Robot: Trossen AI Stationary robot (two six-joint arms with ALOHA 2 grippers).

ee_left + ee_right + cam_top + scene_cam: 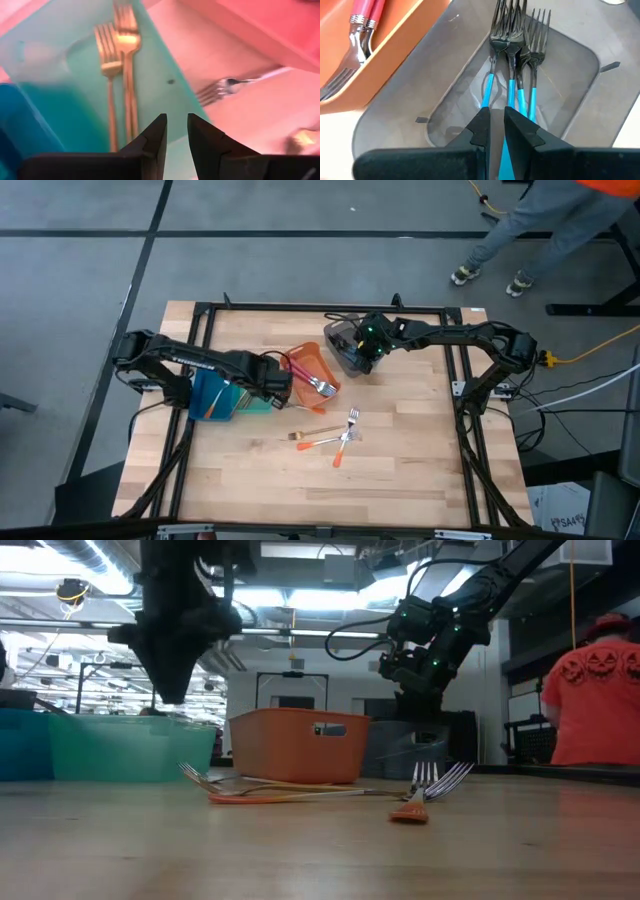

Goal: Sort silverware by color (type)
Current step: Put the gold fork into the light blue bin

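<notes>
Wood table (pixel 250 480) on a black frame, concrete floor around, a person walking past behind it.

Landmark: orange bin (pixel 312 370), mid-table. Red forks (pixel 322 387) lie inside it. Teal bin (pixel 248 398) sits just left of it, holding three gold forks (pixel 117 65). Grey bin (pixel 345 345) sits just right and back of it, holding blue forks (pixel 512 60).

Left gripper (pixel 175 137) hangs over the teal bin, jaws a narrow gap, nothing between them. Right gripper (pixel 496 125) hangs over the grey bin, jaws nearly closed with a slim gap; the blue handles run on behind the fingers, so cannot tell if one is pinched.

Still unsorted: loose forks (pixel 335 438) on bare wood in front of the orange bin, toward the table's near edge. At least one gold and one orange-handled, crossing each other; exact count unclear. The long ones lie roughly left-right, the orange-handled one (pixel 345 442) more front-to-back, tines (pixel 352 417) toward the orange bin.

Judgement: the pile sits about midway between the two grippers, so either arm could go; whichever goes must drop toward the near edge and turn its jaws across the handle.
</notes>
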